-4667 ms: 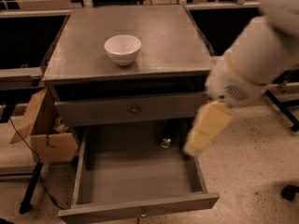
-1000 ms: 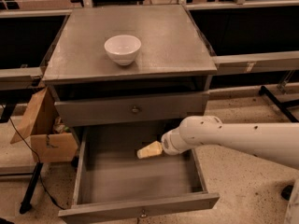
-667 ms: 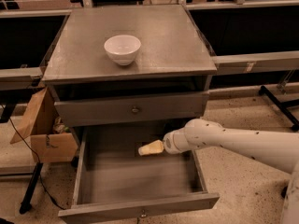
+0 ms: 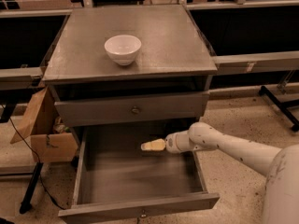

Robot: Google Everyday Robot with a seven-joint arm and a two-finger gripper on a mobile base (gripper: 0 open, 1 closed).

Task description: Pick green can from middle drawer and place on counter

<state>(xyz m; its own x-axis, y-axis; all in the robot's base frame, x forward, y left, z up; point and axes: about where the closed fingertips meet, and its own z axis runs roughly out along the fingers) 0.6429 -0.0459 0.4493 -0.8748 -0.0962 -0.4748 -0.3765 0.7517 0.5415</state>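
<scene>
The pincer (image 4: 153,145) is reaching into the open middle drawer (image 4: 140,183), hanging over its grey floor towards the back; whether it is wide or narrow cannot be told. The green can is hiding from view. A white bowl (image 4: 123,49) is sitting on the counter (image 4: 175,38).

High frontal view, end effector (image 4: 153,145) over drawer (image 4: 140,181)
</scene>
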